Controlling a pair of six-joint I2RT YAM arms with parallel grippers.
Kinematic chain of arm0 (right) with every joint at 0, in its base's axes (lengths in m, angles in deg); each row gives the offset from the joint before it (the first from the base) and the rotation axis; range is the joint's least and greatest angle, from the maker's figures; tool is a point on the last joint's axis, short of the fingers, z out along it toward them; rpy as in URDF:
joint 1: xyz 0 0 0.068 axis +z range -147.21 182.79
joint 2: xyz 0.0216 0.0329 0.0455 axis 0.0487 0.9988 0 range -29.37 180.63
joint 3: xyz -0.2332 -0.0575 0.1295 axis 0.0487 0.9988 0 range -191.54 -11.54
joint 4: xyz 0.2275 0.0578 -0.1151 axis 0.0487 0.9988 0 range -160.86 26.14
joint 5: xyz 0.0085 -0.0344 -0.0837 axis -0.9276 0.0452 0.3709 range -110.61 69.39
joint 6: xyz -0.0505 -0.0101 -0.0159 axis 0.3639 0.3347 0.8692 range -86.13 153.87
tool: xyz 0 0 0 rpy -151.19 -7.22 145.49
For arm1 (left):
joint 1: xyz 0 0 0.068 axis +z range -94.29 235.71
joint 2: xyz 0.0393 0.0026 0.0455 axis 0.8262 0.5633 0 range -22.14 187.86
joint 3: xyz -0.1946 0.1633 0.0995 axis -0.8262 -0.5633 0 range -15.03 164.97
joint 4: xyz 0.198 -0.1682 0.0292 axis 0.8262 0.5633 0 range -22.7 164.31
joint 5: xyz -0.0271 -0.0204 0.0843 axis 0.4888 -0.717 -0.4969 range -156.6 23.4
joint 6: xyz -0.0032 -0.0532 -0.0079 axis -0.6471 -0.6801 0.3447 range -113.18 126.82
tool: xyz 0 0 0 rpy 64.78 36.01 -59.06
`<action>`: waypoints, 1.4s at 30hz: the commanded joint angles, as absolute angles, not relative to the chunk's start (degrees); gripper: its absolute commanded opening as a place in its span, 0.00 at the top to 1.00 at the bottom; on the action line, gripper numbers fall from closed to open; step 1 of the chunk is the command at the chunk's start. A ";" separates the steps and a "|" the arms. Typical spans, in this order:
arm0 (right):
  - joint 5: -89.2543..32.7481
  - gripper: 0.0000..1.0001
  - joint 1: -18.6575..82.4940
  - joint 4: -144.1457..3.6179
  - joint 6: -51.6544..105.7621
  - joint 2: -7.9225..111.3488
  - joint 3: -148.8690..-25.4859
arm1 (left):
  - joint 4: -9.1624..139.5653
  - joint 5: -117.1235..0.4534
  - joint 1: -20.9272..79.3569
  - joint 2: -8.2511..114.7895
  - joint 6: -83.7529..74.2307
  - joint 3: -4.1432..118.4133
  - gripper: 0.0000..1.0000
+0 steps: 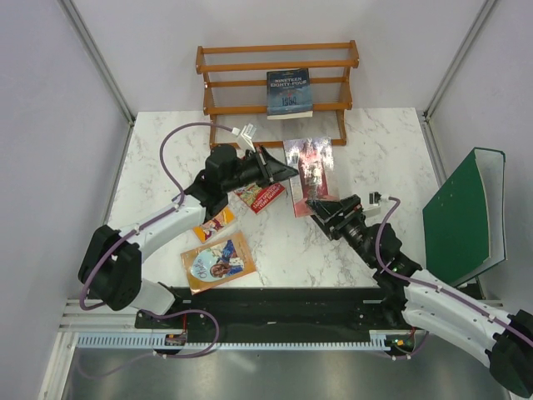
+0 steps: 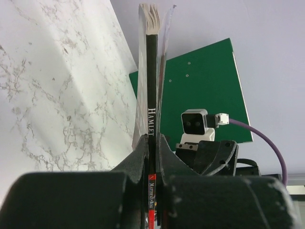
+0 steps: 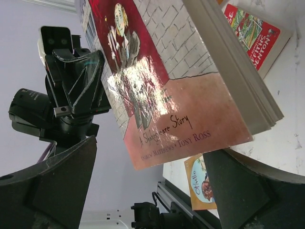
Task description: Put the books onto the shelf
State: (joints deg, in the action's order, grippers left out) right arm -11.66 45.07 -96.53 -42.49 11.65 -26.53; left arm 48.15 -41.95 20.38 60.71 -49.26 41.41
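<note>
Left gripper clamped on pink book at its spine, book jutting straight ahead of it. Right gripper spread wide, empty, jaws straddling the book's far edge. Risk: 1 narrow pinch (pages fanning), so book may swivel or snag those jaws heading to shelf.

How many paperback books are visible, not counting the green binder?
5. Blue book on the shelf; pink book in the left gripper; red book, purple-orange book and orange book flat on the table. None seems hidden.
</note>
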 commanded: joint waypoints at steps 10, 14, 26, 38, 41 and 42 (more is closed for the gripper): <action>-5.15 0.26 45.42 -107.60 -40.84 7.29 -24.82 | 41.55 -39.09 20.47 60.04 -54.70 34.10 0.98; -3.65 0.37 45.42 -103.39 -39.09 4.21 -25.95 | 40.23 -39.43 20.38 60.22 -55.67 31.73 0.98; -7.34 0.60 45.42 -103.64 -37.76 12.19 -29.03 | 37.25 -37.77 19.68 61.36 -57.61 30.05 0.98; -8.83 1.00 45.16 -103.38 -37.50 16.50 -29.91 | 57.84 -45.14 20.20 57.41 -44.44 37.60 0.56; -9.53 1.00 44.72 -103.99 -36.62 19.22 -32.01 | 67.97 -51.82 21.34 54.42 -38.72 40.51 0.28; -9.80 1.00 44.54 -104.52 -36.53 20.11 -32.46 | 70.18 -53.40 21.78 53.37 -37.32 40.60 0.24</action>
State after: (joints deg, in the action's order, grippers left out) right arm -8.38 45.16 -99.63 -37.64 17.57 -27.47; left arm 55.88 -45.23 20.60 59.05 -47.73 36.28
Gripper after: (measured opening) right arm 0.096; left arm 0.685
